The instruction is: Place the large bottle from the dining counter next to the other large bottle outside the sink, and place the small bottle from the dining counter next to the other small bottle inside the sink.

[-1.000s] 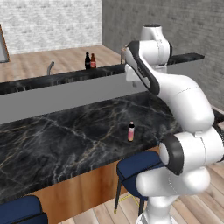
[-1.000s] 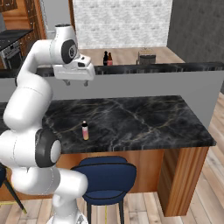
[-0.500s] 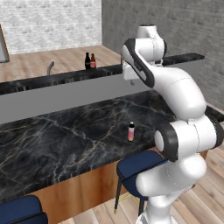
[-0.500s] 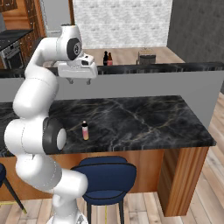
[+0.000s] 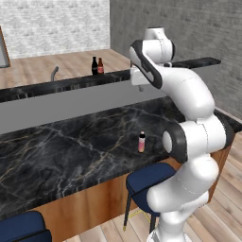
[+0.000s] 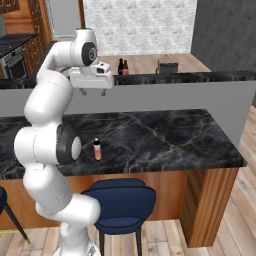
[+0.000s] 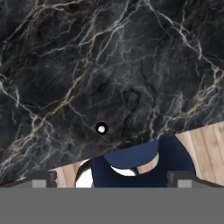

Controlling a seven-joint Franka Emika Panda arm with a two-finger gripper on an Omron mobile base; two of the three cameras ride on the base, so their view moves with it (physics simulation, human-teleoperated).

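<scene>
Black, white-veined marble of the dining counter lies bare around the tiny pale-pink bottle with dark reddish cap, upright near the front edge above a blue stool in the left base view, while the tall black bottle and tall amber-brown bottle stand side by side on the far counter, right of the curved metal faucet. In the right base view the two-finger gripper hangs released high above the marble, well apart from the small bottle, its arm upright rather than leaning as half a second ago. The hand view looks straight down on the bottle's cap near the counter edge, stool below.
</scene>
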